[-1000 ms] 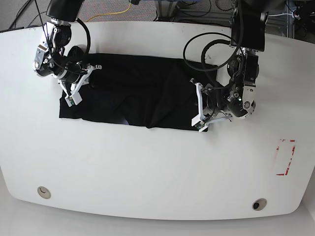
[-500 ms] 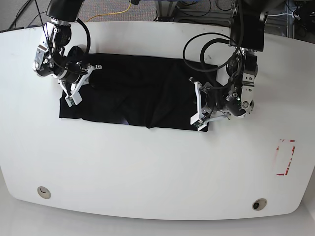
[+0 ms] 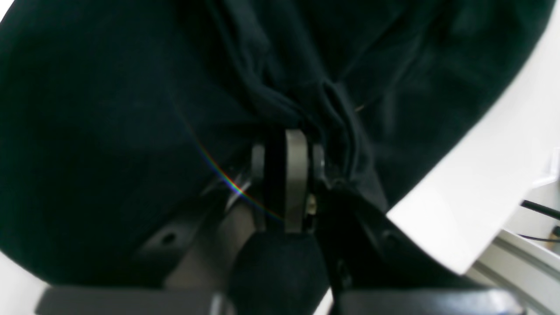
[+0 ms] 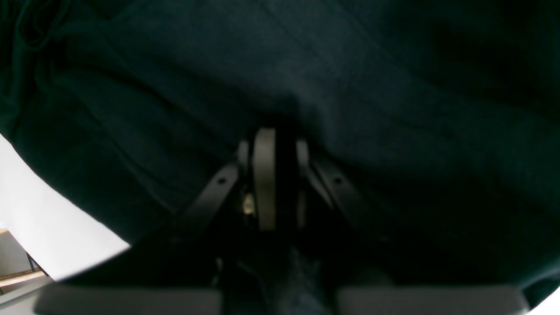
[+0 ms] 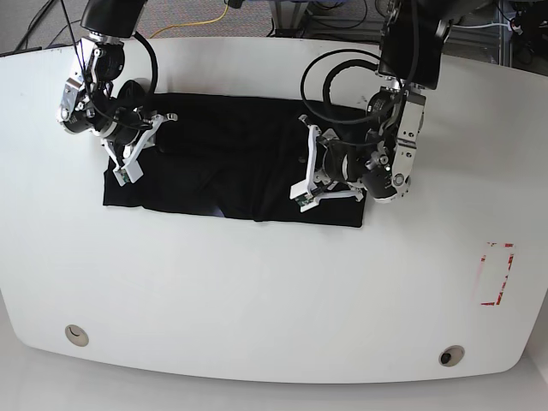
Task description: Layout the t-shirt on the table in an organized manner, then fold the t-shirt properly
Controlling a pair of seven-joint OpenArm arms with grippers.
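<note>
Left wrist view: the left gripper (image 3: 286, 144) is shut and empty above the black soft cloth t-shirt (image 3: 109, 109), with creases in the cloth. The white smooth counter (image 3: 481, 175) shows at the right.

Right wrist view: the right gripper (image 4: 271, 135) is shut and empty above the t-shirt (image 4: 372, 87), the cloth filling nearly the whole picture; a bare strip of counter (image 4: 39, 227) shows at lower left.

Base view: the t-shirt (image 5: 223, 163) lies spread as a wide dark band across the far middle of the counter (image 5: 257, 300). The right gripper (image 5: 128, 167) hovers over its left end; the left gripper (image 5: 306, 171) moves above it right of centre, both empty. A red tape rectangle outline (image 5: 497, 274) sits at the right, well apart.
</note>
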